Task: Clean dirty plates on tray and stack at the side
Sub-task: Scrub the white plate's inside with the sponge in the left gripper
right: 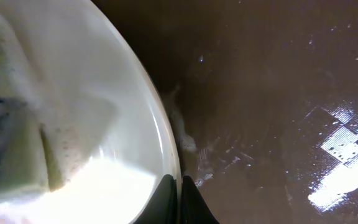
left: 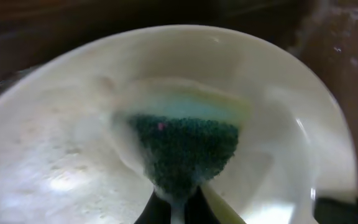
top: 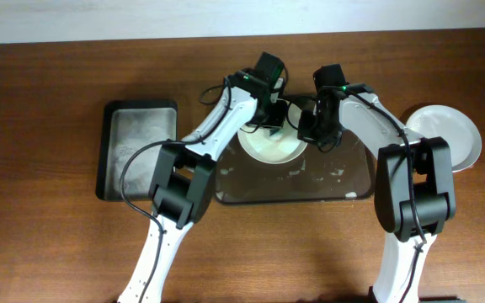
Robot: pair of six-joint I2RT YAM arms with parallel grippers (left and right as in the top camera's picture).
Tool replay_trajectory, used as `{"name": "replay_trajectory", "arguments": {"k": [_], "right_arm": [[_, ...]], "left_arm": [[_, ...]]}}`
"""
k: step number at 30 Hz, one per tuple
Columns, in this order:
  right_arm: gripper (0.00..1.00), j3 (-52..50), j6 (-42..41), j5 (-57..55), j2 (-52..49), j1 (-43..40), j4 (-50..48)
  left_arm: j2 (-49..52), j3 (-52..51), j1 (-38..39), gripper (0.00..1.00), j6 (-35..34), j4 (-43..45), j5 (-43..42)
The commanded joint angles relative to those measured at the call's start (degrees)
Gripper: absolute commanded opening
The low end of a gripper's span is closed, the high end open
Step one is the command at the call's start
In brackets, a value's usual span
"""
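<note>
One white plate (top: 269, 147) lies on the back part of the large dark tray (top: 343, 181). My left gripper (top: 274, 124) is over the plate's far side, shut on a green and yellow sponge (left: 185, 146). The sponge's green face presses on the soapy plate (left: 55, 155), and the left gripper (left: 178, 210) holds it from above. My right gripper (right: 180, 198) is shut on the rim of the plate (right: 92, 118), at its right edge, seen from above as the right gripper (top: 304, 130). A clean white plate (top: 446, 135) lies on the table at the far right.
A smaller narrow dark tray (top: 137, 150) with a grey soapy inside stands at the left. The large tray's wet floor (right: 272, 93) carries foam flecks (top: 337, 175). Both arms cross the table's front half up to the tray.
</note>
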State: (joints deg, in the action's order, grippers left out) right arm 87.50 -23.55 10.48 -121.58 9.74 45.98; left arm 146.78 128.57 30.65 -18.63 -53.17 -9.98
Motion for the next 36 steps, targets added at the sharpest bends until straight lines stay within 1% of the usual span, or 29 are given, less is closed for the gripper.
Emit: {"name": "replay_trajectory", "arguments": {"k": [1, 4, 7, 8, 9, 10, 13, 14, 17, 22, 26, 28, 30, 32, 35, 36], "right_arm": [[0.04, -0.5, 0.7, 1.3, -0.6, 0.8, 0.7], [0.04, -0.5, 0.7, 1.3, -0.6, 0.8, 0.6], [0.04, -0.5, 0.7, 1.3, -0.6, 0.8, 0.5], [0.04, -0.5, 0.7, 1.3, -0.6, 0.8, 0.5], [0.04, -0.5, 0.7, 1.3, -0.6, 0.8, 0.5], [0.04, -0.5, 0.7, 1.3, -0.6, 0.8, 0.5], [0.04, -0.5, 0.7, 1.3, -0.6, 0.8, 0.5], [0.04, -0.5, 0.7, 1.3, -0.6, 0.8, 0.6], [0.04, -0.5, 0.7, 1.3, -0.6, 0.8, 0.6], [0.04, -0.5, 0.7, 1.3, -0.6, 0.8, 0.6], [0.04, -0.5, 0.7, 1.3, -0.6, 0.8, 0.6], [0.04, -0.5, 0.7, 1.3, -0.6, 0.8, 0.6], [0.04, -0.5, 0.7, 1.3, -0.6, 0.8, 0.6], [0.04, -0.5, 0.7, 1.3, -0.6, 0.8, 0.7], [0.04, -0.5, 0.7, 1.3, -0.6, 0.8, 0.7], [0.04, -0.5, 0.7, 1.3, -0.6, 0.8, 0.7]], "left_arm": [[4.8, -2.2, -1.5, 0.00, -3.0, -4.2, 18.2], [4.8, -2.2, -1.5, 0.00, -3.0, -7.5, 19.8], [4.8, -2.2, -1.5, 0.00, -3.0, -10.5, 17.8], [4.8, -2.2, -1.5, 0.00, -2.4, -11.4, 15.7], [4.8, -2.2, -1.5, 0.00, -0.4, -12.3, 11.9], [4.8, -2.2, -1.5, 0.01, 2.7, -13.0, 7.1], [4.8, -2.2, -1.5, 0.00, 8.4, -15.2, -3.0], [4.8, -2.2, -1.5, 0.00, 12.3, -16.5, -8.0], [4.8, -2.2, -1.5, 0.00, 17.9, -18.4, -13.4], [4.8, -2.2, -1.5, 0.01, 22.9, -20.0, -14.7], [4.8, -2.2, -1.9, 0.01, 24.8, -20.0, -14.7], [4.8, -2.2, -2.7, 0.00, 24.2, -19.3, -14.6], [4.8, -2.2, -3.7, 0.01, 21.5, -17.8, -13.6], [4.8, -2.2, -5.2, 0.01, 13.8, -14.8, -8.1], [4.8, -2.2, -6.9, 0.00, 4.6, -13.0, 1.7], [4.8, -2.1, -7.2, 0.01, 3.1, -12.9, 4.2]]}}
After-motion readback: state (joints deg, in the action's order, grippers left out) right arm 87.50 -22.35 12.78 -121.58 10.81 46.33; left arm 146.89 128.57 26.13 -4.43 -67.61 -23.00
